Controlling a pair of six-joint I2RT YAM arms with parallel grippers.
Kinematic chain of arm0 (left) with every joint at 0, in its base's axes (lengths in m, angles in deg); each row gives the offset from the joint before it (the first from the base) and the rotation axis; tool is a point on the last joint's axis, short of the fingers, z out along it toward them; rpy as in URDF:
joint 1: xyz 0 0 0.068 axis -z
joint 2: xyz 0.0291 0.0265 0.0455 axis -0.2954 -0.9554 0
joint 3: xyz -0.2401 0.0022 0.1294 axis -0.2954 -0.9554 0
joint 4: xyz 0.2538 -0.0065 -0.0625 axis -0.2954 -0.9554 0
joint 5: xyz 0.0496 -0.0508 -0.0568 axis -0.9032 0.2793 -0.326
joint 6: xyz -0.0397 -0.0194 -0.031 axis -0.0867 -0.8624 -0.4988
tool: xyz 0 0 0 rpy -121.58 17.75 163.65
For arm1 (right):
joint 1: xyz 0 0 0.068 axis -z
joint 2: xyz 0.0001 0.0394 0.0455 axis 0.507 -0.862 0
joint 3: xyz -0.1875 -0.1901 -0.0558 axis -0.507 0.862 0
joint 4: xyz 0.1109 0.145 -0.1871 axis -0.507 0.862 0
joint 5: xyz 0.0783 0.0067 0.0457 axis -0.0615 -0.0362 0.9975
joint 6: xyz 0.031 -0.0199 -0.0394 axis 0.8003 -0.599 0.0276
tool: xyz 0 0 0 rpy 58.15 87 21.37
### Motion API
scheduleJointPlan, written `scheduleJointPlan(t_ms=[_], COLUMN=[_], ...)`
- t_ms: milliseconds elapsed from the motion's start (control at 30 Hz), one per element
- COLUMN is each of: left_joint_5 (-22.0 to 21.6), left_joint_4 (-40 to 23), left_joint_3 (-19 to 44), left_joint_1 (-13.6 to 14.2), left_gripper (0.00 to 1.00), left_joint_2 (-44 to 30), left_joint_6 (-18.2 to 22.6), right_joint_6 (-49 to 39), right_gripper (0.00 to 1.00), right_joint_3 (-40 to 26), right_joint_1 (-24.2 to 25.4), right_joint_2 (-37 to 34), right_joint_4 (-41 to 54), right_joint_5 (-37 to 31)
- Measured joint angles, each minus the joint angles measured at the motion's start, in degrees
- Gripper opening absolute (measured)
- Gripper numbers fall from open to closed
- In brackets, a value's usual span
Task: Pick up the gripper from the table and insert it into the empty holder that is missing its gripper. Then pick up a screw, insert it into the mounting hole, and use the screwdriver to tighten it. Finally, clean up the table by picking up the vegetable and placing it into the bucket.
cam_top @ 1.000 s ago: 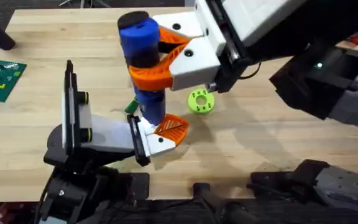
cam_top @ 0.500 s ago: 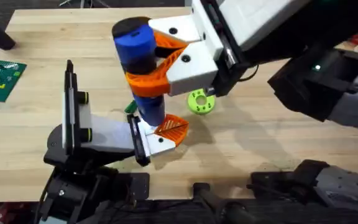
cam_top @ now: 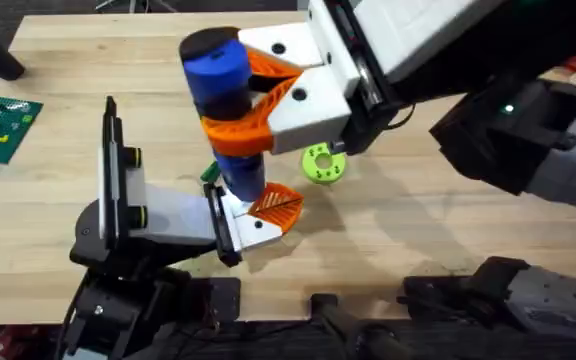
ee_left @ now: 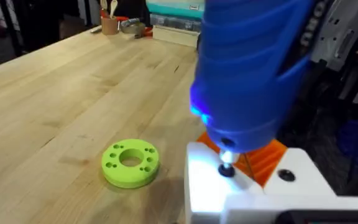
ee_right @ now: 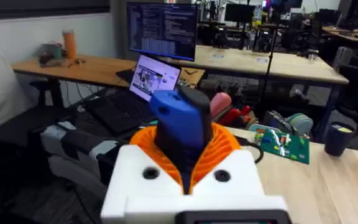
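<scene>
My right gripper [cam_top: 230, 125] [ee_right: 185, 149] is shut on the blue screwdriver [cam_top: 213, 65] [ee_right: 179, 118], gripping it around its middle with its orange jaws. The screwdriver [ee_left: 247, 68] stands nearly upright, and its lit tip rests on a screw [ee_left: 227, 169] in the white base block. That block belongs to the orange ribbed gripper [cam_top: 273, 205] [ee_left: 263, 155], which sits seated in the holder [cam_top: 158, 215] at the lower left. The holder's thin black plate [cam_top: 114, 165] stands upright. The bucket is at the far left corner of the table. I cannot make out the vegetable.
A lime-green disc with holes [cam_top: 321, 164] [ee_left: 130, 163] lies on the wooden table [cam_top: 418, 220], just right of the screwdriver. A small green bit [cam_top: 211, 172] peeks out behind the screwdriver. A green toy-brick baseplate [cam_top: 3, 125] lies at the far left edge.
The right gripper carried the screwdriver's top slightly to the left, then held still. The holder and the orange gripper have not moved.
</scene>
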Motion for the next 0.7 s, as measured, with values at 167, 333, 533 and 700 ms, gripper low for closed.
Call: scheduleJointPlan(t_ms=[167,333,533,700], left_joint_5=[0.02,0.02,0.03,0.03], left_joint_4=[-0.04,-0.04,-0.04,-0.04], left_joint_3=[0.00,0.00,0.00,0.00], left_joint_1=[0.00,0.00,0.00,0.00], left_gripper=[0.013,0.013,0.013,0.013], left_joint_2=[0.00,0.00,0.00,0.00], left_joint_6=[0.01,0.00,0.00,0.00], right_joint_6=[3.62,5.86,6.30,6.19], right_gripper=[0.044,0.044,0.044,0.044], right_joint_3=[-2.37,-13.43,-20.49,-20.61], right_joint_1=[0.20,1.64,1.91,2.11], right_joint_2=[-1.45,-1.85,-0.60,-0.52], right_joint_4=[-1.02,1.80,2.40,6.94], right_joint_5=[0.56,3.96,6.48,7.84])
